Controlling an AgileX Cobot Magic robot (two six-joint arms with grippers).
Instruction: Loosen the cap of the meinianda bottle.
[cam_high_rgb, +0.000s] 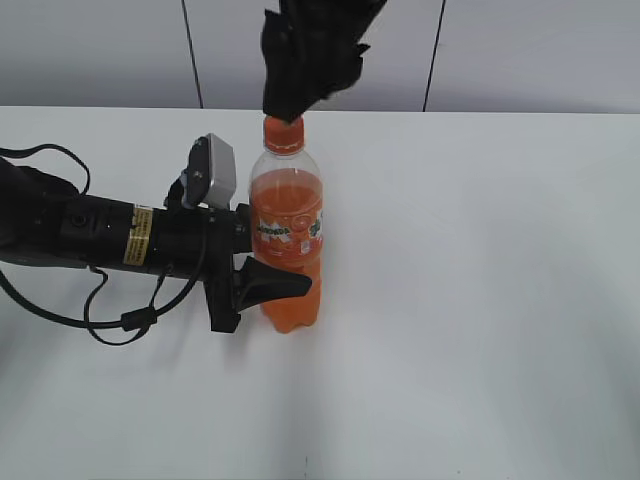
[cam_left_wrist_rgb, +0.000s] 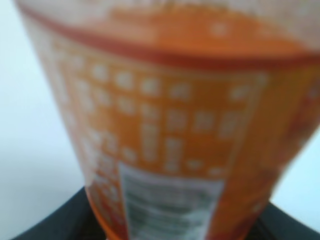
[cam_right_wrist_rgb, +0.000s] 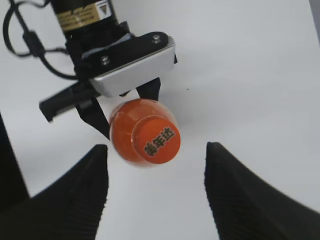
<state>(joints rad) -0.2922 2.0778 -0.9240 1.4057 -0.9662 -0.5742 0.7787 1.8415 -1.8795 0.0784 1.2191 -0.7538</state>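
The bottle stands upright on the white table, and everything here is best placed against it. The left gripper comes in from the bottle's left side and clamps its lower body at about label height, one finger crossing in front of the ridged part; the left wrist view is filled with the blurred label, so the hold looks close and firm. Directly above the bottle hangs the right gripper, jaws spread wide to either side of the cap with clear gaps on both sides, gripping nothing. The cap sits on the neck, and whether it is loosened cannot be told from here. The risks, as I judge them: in the right wrist view the cap lies about midway between the fingers, but closing unevenly could still push the neck sideways and tilt the bottle in the lower clamp. If the lower hold is too light, a twist would spin the whole bottle instead of the cap; too hard, and the soft plastic could buckle.
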